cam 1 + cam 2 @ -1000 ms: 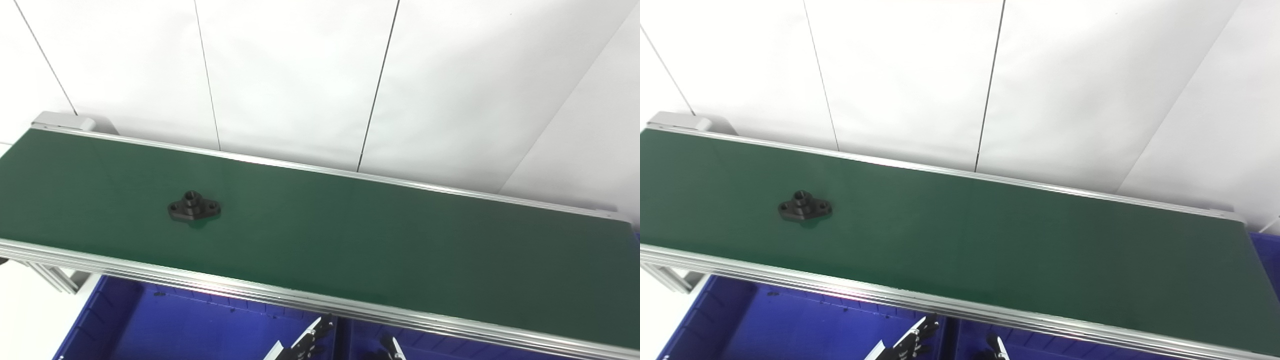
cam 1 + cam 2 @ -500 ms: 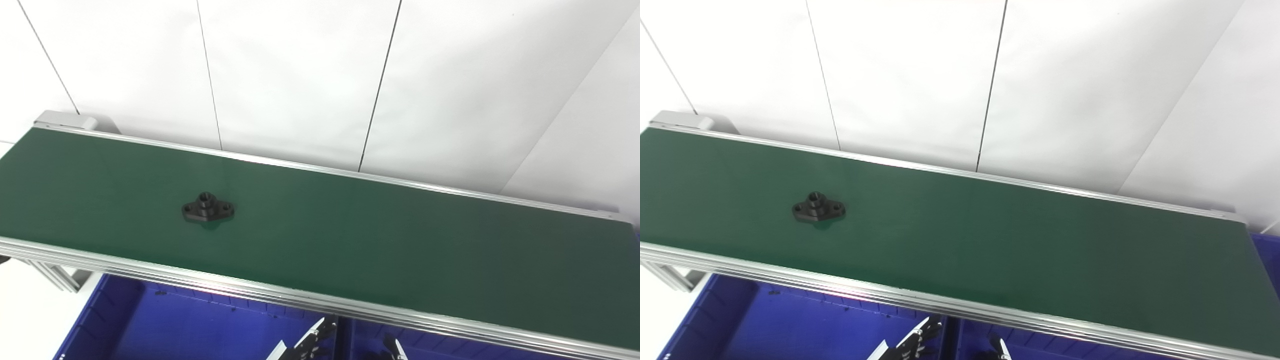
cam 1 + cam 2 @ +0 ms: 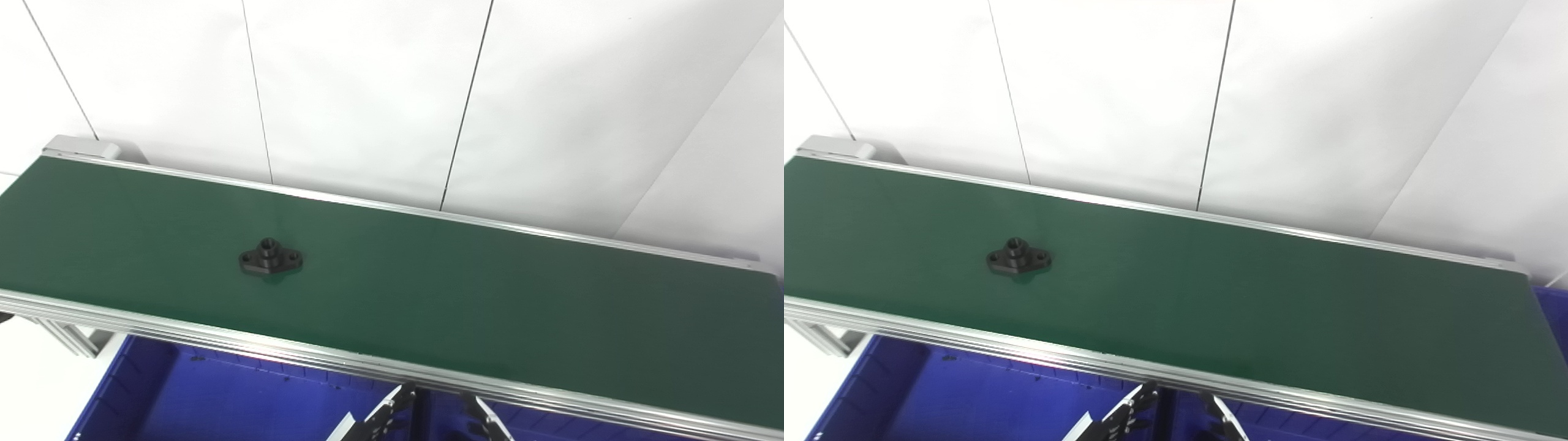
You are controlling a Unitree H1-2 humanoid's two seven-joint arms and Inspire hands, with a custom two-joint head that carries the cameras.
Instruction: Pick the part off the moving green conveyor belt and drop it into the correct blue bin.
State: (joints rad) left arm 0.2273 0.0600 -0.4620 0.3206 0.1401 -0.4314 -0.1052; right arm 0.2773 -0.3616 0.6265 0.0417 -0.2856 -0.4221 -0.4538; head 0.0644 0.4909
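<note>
On the green conveyor belt point(image 3: 429, 288), left of its middle and nearer its front rail than its back one, the black flanged part point(image 3: 271, 258) lies flat, hub up, untouched. Below the front rail sit the blue bins point(image 3: 245, 404). My left hand point(image 3: 383, 419) and right hand point(image 3: 487, 422) only peek in at the bottom edge, over the bins. I cannot tell whether either hand's fingers are spread or pressed together. The right eye view alone shows another blue bin point(image 3: 1554, 306) past the belt's right end.
</note>
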